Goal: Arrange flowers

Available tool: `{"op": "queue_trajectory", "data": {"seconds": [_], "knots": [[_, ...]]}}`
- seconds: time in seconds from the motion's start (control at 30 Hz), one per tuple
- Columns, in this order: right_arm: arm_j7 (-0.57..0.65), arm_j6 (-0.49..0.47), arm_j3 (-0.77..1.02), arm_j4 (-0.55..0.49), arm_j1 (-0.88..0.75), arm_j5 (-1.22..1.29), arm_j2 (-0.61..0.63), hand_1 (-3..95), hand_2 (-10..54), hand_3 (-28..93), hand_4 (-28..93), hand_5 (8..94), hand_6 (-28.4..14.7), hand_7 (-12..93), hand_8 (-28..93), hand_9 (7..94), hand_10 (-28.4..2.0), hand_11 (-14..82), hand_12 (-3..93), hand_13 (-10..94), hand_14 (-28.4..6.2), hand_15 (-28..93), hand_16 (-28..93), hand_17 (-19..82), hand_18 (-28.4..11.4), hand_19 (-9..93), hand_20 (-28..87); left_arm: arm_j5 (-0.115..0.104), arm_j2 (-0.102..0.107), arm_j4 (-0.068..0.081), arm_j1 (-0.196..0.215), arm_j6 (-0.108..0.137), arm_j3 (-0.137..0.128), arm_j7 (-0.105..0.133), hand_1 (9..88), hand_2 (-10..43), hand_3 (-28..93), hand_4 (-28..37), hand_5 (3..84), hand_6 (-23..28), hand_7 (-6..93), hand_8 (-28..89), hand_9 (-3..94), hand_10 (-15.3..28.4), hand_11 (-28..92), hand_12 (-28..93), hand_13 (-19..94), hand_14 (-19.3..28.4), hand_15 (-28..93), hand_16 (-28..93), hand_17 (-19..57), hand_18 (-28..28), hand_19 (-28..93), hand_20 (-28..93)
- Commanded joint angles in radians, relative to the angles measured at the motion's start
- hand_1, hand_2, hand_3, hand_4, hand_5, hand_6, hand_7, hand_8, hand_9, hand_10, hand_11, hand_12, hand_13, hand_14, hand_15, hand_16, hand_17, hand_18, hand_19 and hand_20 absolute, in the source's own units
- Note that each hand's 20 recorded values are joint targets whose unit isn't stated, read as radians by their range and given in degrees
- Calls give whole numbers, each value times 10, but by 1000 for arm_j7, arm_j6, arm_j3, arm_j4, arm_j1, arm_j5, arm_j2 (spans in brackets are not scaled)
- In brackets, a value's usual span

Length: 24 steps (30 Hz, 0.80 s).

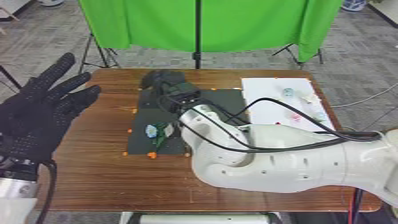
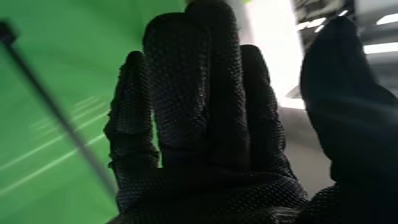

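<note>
Head view, clock face centred on the dark mat (image 1: 142, 112), twelve being the far side: a pale blue flower (image 1: 151, 131) lies at eight o'clock on the mat, a white bloom (image 1: 169, 130) just beside it and a green stem (image 1: 160, 143) running towards seven. Orange pieces (image 1: 152, 155) sit at the mat's near edge. My right hand (image 1: 163, 79) is at eleven o'clock, by the mat's far edge, its forearm crossing from four; the right wrist view confirms straight fingers (image 2: 178, 85), slightly parted, thumb well away, nothing pinched. At two to three o'clock a white sheet (image 1: 265, 92) bears another pale blue bloom (image 1: 288, 92) and pink blooms (image 1: 296, 118). My left hand (image 1: 31, 115), fingers extended and spread, is at nine o'clock, well apart from the flowers. Finding: the step in hand is, in my judgement, a quick move of my right hand between grasps, with the arrangement incomplete. Should the sheet be the supply, the next move calls for turning my right palm down, going to three o'clock and closing thumb and fingers lightly on one stem, without dragging my forearm over the blooms at eight.
</note>
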Motion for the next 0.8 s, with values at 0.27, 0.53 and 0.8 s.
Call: {"op": "queue_trajectory", "data": {"seconds": [0.27,0.53,0.8], "knots": [[129,3,340,22,-302,-2,470,351,-80,720,-283,591,11,145,-130,804,-114,204,145,754,-83,608,152,258,-207,796,241,11,-40,-1,48,36,23,-14,196,71,741,-283,265,49,150,-105,239,179,193,126,165,263,452,-60,-132,236,508,274],[227,-52,605,27,-548,31,555,337,-82,724,-283,542,-9,128,-122,794,-134,200,145,767,-93,607,151,289,-222,811,227,-4,-24,3,63,46,29,-4,194,71,741,-283,265,48,150,-106,239,179,192,125,165,263,453,-60,-131,236,507,280],[240,-104,641,61,-607,48,579,338,-82,722,-283,518,-29,119,-115,786,-142,205,143,773,-96,607,150,300,-230,827,202,-12,-7,13,44,45,43,-4,193,72,742,-283,264,47,151,-106,239,179,193,125,164,262,452,-60,-131,236,505,284]]}}
